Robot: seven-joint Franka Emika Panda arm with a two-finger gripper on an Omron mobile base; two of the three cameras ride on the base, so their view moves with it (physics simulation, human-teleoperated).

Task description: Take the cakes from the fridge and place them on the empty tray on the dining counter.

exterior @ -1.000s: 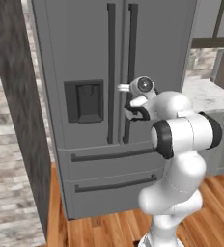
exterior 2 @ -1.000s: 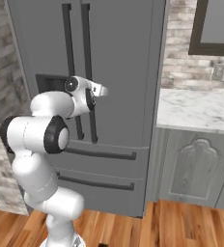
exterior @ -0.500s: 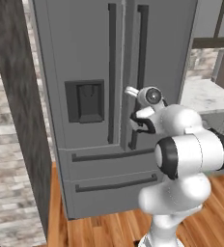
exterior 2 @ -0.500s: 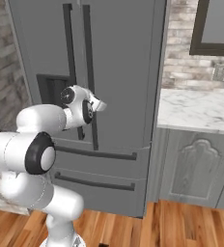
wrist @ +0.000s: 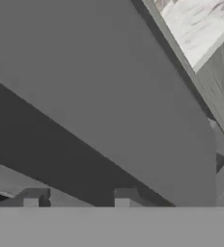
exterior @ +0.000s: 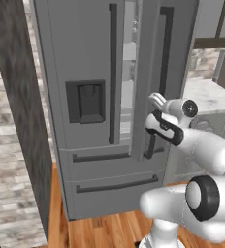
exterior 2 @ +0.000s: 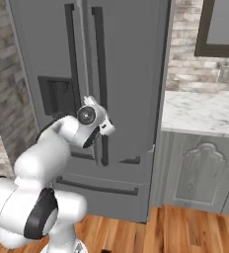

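Note:
The tall dark-grey fridge fills the middle of both base views. Its right door stands ajar, and a narrow pale strip of the inside shows between the two doors. My gripper is low on the right door's black bar handle, shut on it. In the hand view the dark bar crosses just beyond my fingertips. The cakes are hidden inside the fridge. The tray and the dining counter are out of view.
A marble-topped counter over grey cabinets stands right of the fridge. A dark wall panel and brick wall flank the fridge's left side. The dispenser panel and two drawers are on the front. Wooden floor lies below.
My hand has dropped lower along the right door's handle and drawn back. The right door has swung out a little, opening a pale gap between the doors. The jaws have narrowed.

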